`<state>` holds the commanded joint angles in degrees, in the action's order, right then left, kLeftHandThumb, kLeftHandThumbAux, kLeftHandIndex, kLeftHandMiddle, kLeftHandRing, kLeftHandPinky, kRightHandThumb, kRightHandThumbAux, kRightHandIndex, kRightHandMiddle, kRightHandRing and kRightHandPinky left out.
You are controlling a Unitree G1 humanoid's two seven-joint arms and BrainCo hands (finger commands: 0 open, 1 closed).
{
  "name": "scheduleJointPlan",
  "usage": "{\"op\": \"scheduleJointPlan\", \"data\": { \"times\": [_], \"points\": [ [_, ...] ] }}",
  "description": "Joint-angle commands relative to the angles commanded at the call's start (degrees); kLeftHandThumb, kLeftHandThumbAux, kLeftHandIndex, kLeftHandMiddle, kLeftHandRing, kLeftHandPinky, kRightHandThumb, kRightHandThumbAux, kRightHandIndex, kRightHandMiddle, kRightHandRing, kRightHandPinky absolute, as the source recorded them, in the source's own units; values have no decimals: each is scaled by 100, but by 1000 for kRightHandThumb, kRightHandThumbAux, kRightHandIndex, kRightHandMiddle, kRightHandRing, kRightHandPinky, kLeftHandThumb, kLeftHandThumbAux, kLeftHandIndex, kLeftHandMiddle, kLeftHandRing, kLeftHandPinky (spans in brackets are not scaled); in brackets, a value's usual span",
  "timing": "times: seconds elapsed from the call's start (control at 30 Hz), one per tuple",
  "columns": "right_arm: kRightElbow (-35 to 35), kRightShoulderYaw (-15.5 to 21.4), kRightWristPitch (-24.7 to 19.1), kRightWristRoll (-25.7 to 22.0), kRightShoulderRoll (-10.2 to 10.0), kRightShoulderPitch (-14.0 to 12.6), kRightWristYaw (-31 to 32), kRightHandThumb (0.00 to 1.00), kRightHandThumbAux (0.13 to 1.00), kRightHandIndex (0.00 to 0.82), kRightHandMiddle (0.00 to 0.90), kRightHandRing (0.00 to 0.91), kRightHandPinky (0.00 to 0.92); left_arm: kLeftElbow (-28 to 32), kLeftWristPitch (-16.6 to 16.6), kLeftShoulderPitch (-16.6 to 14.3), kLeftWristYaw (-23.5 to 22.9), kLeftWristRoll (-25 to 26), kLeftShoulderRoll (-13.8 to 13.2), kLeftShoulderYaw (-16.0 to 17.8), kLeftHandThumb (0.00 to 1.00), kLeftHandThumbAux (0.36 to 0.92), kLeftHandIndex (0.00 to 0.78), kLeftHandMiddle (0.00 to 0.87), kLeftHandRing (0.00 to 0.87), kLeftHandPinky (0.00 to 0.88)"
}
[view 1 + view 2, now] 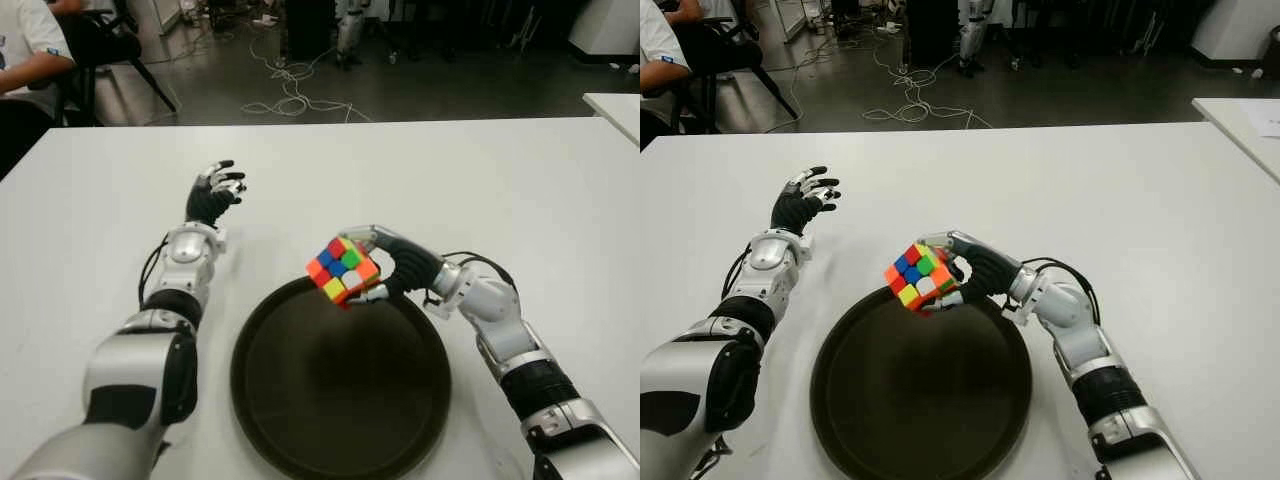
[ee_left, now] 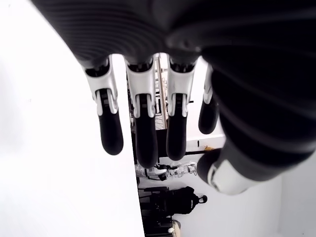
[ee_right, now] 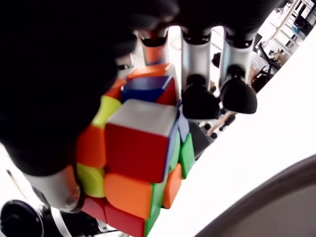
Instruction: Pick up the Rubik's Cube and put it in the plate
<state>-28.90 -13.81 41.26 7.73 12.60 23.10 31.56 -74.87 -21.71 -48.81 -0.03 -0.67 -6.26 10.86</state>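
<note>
My right hand [image 1: 372, 268] is shut on the Rubik's Cube [image 1: 342, 269], a bright multicoloured cube held tilted just above the far rim of the round dark plate [image 1: 340, 385]. In the right wrist view the cube [image 3: 138, 163] fills the palm, fingers [image 3: 197, 98] curled over its top and the plate's rim [image 3: 276, 197] below. The plate lies on the white table [image 1: 400, 170] near its front edge. My left hand [image 1: 213, 192] shows farther back on the left, beside the plate, fingers [image 2: 143, 133] spread and holding nothing.
Beyond the table's far edge are a dark floor with loose cables [image 1: 290, 90], a seated person [image 1: 25, 60] at the far left and a second white table [image 1: 615, 105] at the right.
</note>
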Motion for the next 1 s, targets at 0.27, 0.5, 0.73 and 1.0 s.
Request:
{"op": "scheduleJointPlan", "data": {
  "times": [0.27, 0.5, 0.73, 1.0],
  "points": [
    [-199, -55, 390, 512, 32, 97, -491, 710, 714, 438, 796, 791, 787, 0, 15, -10, 1, -7, 2, -4, 456, 725, 214, 320, 328, 324],
    [-484, -155, 816, 803, 73, 219, -813, 706, 715, 437, 786, 784, 779, 2, -26, -3, -50, 13, 6, 17, 515, 719, 223, 314, 324, 325],
    [-623, -286, 978, 933, 119, 291, -894, 705, 716, 434, 771, 770, 772, 4, -62, 6, -55, -1, 12, 19, 512, 726, 224, 314, 323, 323],
    [-699, -406, 948, 1160, 170, 327, -1008, 705, 717, 434, 773, 770, 768, -15, 8, 4, 18, -30, 12, 7, 505, 715, 215, 309, 320, 315]
  ]
}}
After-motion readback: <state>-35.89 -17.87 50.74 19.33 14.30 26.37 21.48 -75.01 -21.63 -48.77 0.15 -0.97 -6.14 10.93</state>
